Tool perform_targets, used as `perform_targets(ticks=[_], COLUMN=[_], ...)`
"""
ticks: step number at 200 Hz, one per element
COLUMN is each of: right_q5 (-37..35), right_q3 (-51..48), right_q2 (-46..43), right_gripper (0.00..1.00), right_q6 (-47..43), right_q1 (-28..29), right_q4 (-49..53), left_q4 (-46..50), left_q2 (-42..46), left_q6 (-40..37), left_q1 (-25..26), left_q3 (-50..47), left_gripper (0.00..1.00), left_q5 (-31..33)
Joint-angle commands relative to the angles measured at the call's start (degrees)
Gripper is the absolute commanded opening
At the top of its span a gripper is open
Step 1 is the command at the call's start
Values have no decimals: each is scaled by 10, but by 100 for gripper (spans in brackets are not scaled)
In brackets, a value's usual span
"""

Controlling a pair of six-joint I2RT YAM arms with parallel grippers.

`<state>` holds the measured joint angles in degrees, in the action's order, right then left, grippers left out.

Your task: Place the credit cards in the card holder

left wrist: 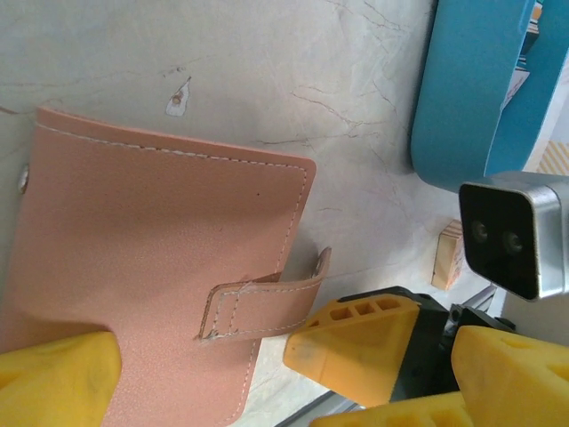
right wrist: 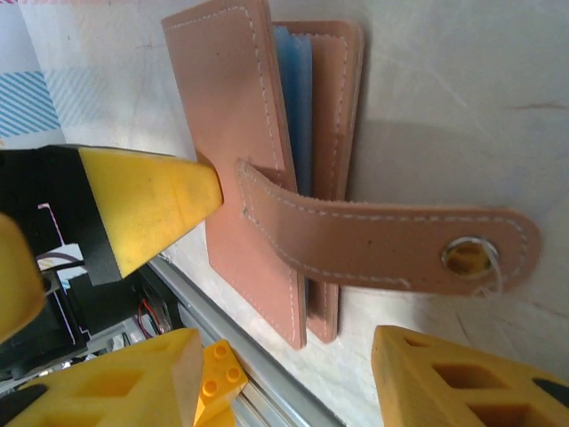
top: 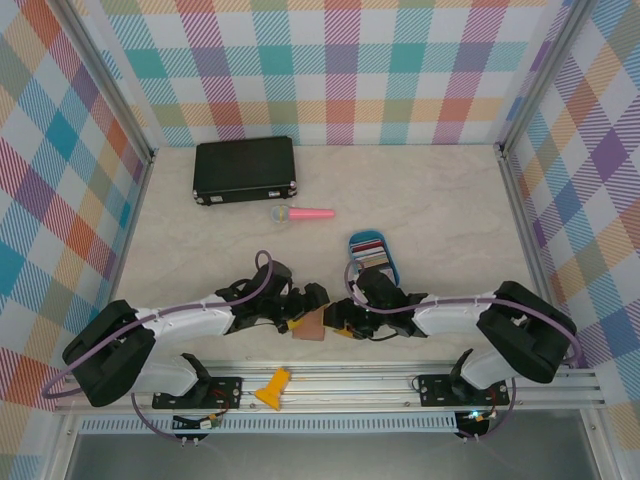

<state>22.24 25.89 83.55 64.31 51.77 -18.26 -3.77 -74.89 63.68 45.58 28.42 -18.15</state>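
The card holder (top: pixel 310 326), a pinkish-brown leather wallet, lies near the table's front edge between both grippers. In the left wrist view the card holder (left wrist: pixel 151 258) lies flat, its strap loose. The right wrist view shows the card holder (right wrist: pixel 258 151) slightly parted, with a blue layer inside and the strap stretched out to the right. My left gripper (top: pixel 300 312) is open, and one of its fingers (right wrist: pixel 147 200) touches the cover at the strap's root. My right gripper (right wrist: pixel 284 387) is open just in front of the holder's edge, with nothing between its fingers. The credit cards (top: pixel 371 253) sit in a blue oval tray.
The blue tray (top: pixel 389 270) stands just behind the right gripper. A black case (top: pixel 245 170) and a pink toy microphone (top: pixel 302 213) lie farther back. A yellow brick (top: pixel 272 388) rests on the front rail. A small tan block (left wrist: pixel 447 258) lies near the tray.
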Motion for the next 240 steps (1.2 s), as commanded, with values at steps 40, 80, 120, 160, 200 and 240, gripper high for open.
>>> perform_targets(ticks=[40, 80, 120, 160, 200, 240], right_q5=[-43, -116, -134, -107, -105, -93], right_q3=[-4, 32, 15, -2, -2, 25], right_q2=[37, 34, 79, 132, 111, 91], right_gripper=[48, 47, 46, 41, 32, 11], right_q6=[8, 28, 90, 113, 92, 56], right_q1=[26, 56, 77, 78, 77, 77], right_q4=[-74, 22, -70, -195, -221, -185], left_q4=[-13, 11, 6, 9, 11, -39], left_q2=[-1, 5, -11, -20, -18, -6], left_q6=[79, 80, 75, 73, 71, 65], left_q1=[6, 6, 6, 6, 6, -4], left_q3=[-63, -58, -51, -53, -56, -53], left_gripper=[93, 93, 93, 93, 93, 94], left_q5=[39, 41, 29, 23, 22, -2])
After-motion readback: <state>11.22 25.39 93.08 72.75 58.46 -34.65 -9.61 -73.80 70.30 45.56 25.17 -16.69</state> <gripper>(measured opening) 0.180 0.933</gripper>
